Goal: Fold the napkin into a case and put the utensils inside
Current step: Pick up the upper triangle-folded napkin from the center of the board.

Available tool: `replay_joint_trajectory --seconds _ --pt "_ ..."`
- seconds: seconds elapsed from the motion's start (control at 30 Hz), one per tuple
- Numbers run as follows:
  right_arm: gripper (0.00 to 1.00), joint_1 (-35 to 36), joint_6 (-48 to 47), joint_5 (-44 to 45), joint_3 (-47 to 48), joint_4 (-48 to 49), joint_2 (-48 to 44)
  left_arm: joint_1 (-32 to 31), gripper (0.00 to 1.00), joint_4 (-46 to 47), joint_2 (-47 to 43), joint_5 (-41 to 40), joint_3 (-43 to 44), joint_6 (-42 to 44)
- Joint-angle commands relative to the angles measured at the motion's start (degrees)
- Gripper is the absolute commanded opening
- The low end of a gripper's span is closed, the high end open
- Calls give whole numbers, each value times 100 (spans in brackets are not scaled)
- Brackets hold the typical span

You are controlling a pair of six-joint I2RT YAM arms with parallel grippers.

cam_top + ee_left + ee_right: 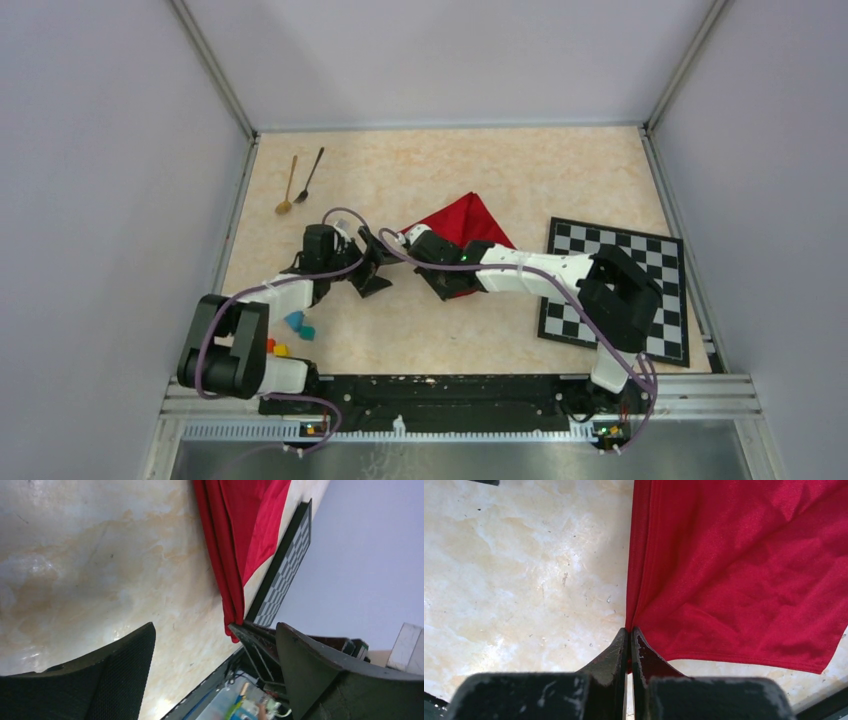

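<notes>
Near the middle of the table [500, 170], your right gripper [630, 632] has its two jaws pressed together on one corner of the red napkin [744, 570]. From that wrist you see the cloth gather into tight creases at the pinch and fan out wide beyond it. Whether the pinched corner is off the surface you cannot tell from these views.

Your left gripper [215, 630] hangs just beside that spot with its jaws spread wide and nothing between them. Its fingers [115, 675] frame bare marble-patterned tabletop, with the bunched edge of the napkin running away from the camera.

From above, the napkin shows as a pointed red shape, partly covered by your right arm. It lies between the spoons and the chequered mat [655, 260], touching neither. The mat lies at the right side of the table, under the right arm's elbow.

Both utensils lie at the far left corner, well apart from the cloth. The gold spoon [288, 190] and the black spoon [310, 178] lie side by side, bowls toward you, handles angled slightly apart.

A few small coloured blocks [294, 320] sit close to the left arm's base.
</notes>
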Motion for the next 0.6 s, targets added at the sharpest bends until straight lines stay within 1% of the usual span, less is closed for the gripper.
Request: replay_joint_trajectory --seconds 0.0,0.17,0.23,0.3,0.4,0.5,0.57 --pt "0 -90 69 -201 -102 199 -301 -198 94 1481 299 -454 -170 -1402" --pt "0 -138 74 -272 -150 245 -344 -385 92 2578 1107 -458 -254 -2131" --pt "0 -149 73 -287 -153 256 -352 -418 88 2951 1446 -412 -268 -2368" --pt "0 -158 64 -280 -175 268 -368 -434 81 3262 1739 -412 -267 -2547" --pt "0 -180 62 -311 -212 293 -392 -484 74 3455 2085 -567 -238 -2626" --pt "0 -189 64 -335 -229 324 -412 -505 68 3466 2358 -844 -138 -2514" --pt "0 -200 57 -333 -241 332 -453 -507 64 3491 2571 -847 -30 -2484"
